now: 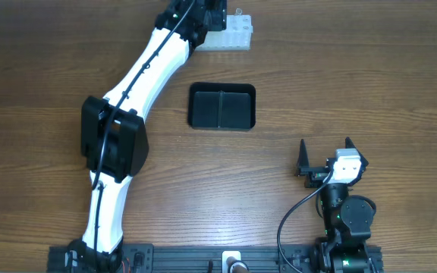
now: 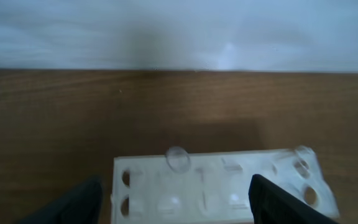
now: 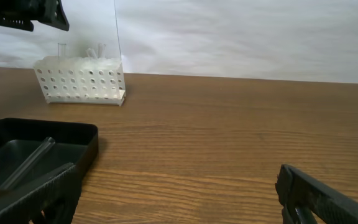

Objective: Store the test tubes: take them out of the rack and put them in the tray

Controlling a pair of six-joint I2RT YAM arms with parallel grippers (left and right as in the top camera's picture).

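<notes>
**Top view:** the left arm point(image 1: 150, 68) reaches up to the rack point(image 1: 232, 34) at the far edge of the table point(image 1: 370, 68). The black tray point(image 1: 203, 120) sits near the rack, towards the bases. A thin line along the tray's middle reads as one test tube point(image 1: 220, 106) lying flat, long axis running away from the bases. The right gripper point(image 1: 325, 144) is parked well apart from both, jaws spread wide, holding nothing.

**Left wrist view:** the left gripper point(image 2: 176, 180) hangs over the rack, fingers wide apart and either side of it, nothing gripped. Two round tube mouths point(image 2: 178, 158) show, so those tubes stand upright, open end up.

**Right wrist view:** a few tubes point(image 3: 61, 51) stick up out of the rack, long axis vertical; I can't get an exact count. The tube in the tray lies on the floor of the tray, slanted across it.

**Progress, my judgement:** early, about one stored and several left. Next pick not yet started.
</notes>
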